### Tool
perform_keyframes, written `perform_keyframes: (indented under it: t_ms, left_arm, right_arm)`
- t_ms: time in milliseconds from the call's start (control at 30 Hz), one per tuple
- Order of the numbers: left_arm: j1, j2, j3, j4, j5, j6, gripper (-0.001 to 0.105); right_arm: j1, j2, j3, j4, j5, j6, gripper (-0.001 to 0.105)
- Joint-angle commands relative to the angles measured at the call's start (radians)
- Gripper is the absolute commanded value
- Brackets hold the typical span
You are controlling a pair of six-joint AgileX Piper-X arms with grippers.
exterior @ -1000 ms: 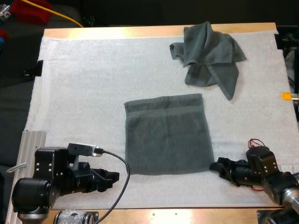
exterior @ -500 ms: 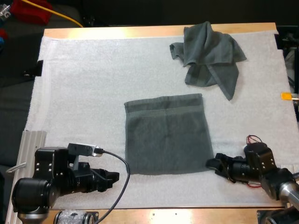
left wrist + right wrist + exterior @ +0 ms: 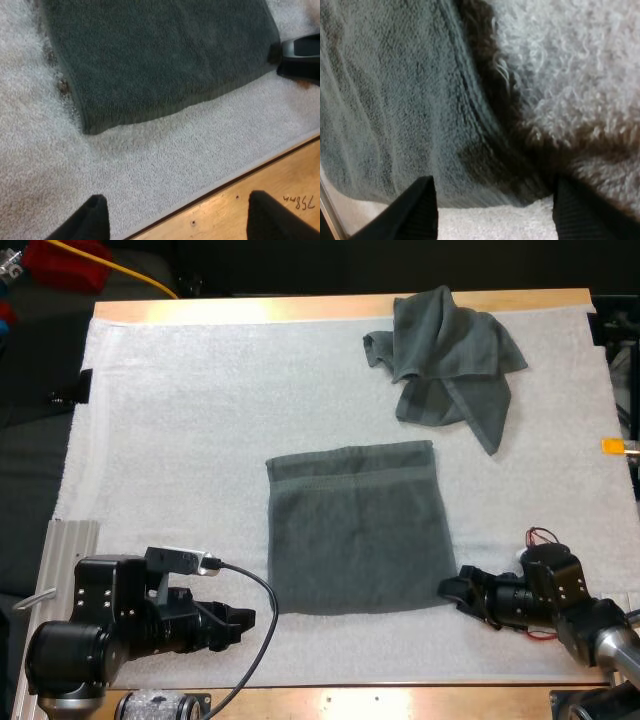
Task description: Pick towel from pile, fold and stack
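A dark grey-green towel [image 3: 355, 530] lies folded flat in the middle of the mat. A second towel [image 3: 445, 360] sits crumpled at the far right. My right gripper [image 3: 450, 592] rests low on the mat at the folded towel's near right corner. Its fingers [image 3: 415, 210] stand apart, and the edge of the folded towel [image 3: 395, 100] runs between them, so it is open. My left gripper [image 3: 240, 625] is open near the front edge, a little left of the folded towel [image 3: 160, 55] and clear of it. The right gripper [image 3: 300, 55] also appears at that towel's corner in the left wrist view.
The white mat [image 3: 180, 440] covers the table. A wooden front edge [image 3: 260, 190] runs just below my left gripper. A ribbed metal plate [image 3: 65, 545] lies at the mat's near left.
My right gripper has slid left, up to the folded towel's near right corner. The left arm and both towels have not moved.
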Motion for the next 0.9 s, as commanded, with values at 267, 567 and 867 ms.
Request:
perform_keyframes:
  t_ms: [267,567,867]
  left_arm:
    - [0.001,-0.004,0.000,-0.001,-0.001,-0.002,0.057]
    - [0.001,-0.004,0.000,-0.075,-0.001,-0.002,0.057]
    - [0.001,0.029,0.003,-0.098,-0.003,-0.045,0.057]
  right_arm:
    - [-0.002,0.017,0.007,0.022,0.062,-0.002,0.014]
    - [-0.002,0.017,0.007,0.022,0.063,-0.002,0.000]
    - [0.001,0.017,0.007,0.030,0.027,-0.002,0.000]
